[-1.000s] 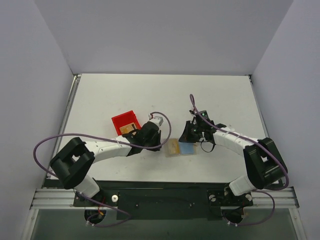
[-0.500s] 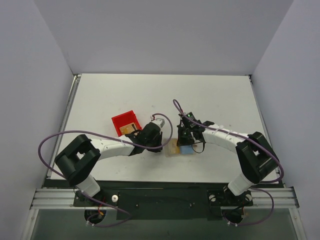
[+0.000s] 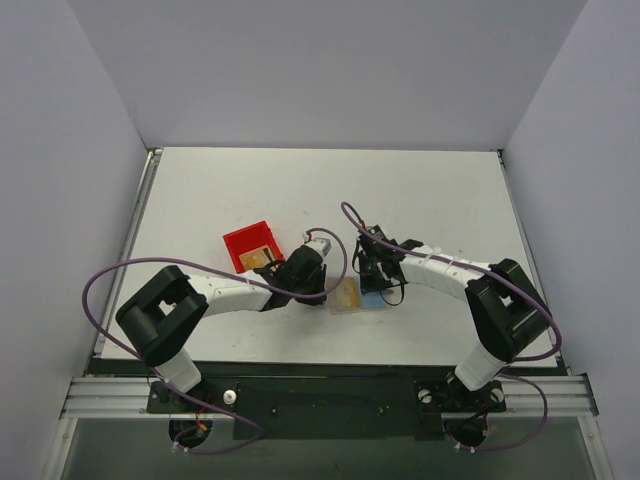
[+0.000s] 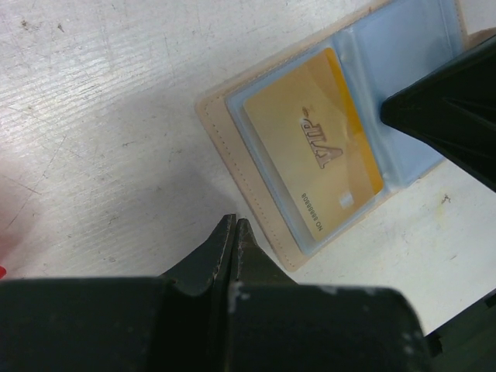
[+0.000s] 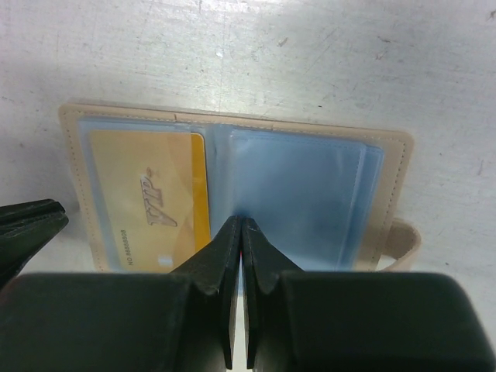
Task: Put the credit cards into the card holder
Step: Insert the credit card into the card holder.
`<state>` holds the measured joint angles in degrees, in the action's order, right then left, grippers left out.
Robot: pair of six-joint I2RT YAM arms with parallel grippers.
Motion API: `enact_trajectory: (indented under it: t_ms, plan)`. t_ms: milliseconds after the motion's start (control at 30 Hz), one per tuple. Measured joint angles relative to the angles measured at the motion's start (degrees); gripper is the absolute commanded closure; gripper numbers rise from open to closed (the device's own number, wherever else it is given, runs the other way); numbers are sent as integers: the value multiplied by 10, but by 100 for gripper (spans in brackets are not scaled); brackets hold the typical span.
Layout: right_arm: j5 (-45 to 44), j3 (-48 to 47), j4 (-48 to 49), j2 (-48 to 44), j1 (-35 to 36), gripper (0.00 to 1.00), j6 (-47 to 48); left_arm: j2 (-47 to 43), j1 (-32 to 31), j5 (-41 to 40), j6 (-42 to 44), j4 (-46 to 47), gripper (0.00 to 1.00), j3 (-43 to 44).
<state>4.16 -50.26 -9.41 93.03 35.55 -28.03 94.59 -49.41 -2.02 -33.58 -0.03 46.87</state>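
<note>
A card [image 3: 258, 260] is seen in the bin [image 3: 238, 243], ten o'clock from the left hand [image 3: 324, 297] (fingers together, empty).

The table [image 3: 420, 190] is white and flat, and up close it shows small grey scratches and specks. A red bin [image 3: 243, 242] sits on it, just left of the middle in the view from above. The card holder [image 5: 310, 194] lies on it too, a bit to the right of the bin and nearer the bottom of that view, not touching the bin, opened out flat with its light blue inside facing up and its tan edge and little tab on the white top.
</note>
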Motion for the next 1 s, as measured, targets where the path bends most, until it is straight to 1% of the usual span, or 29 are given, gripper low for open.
enact_trajectory:
  t_ms: [233,1000]
  plan:
    - [-2,-8,-3,7,13,100,7,5,0,4,0,3,100,0]
    - [19,-24,1,33,17,100,12,12,0,6,0,6,100,0]
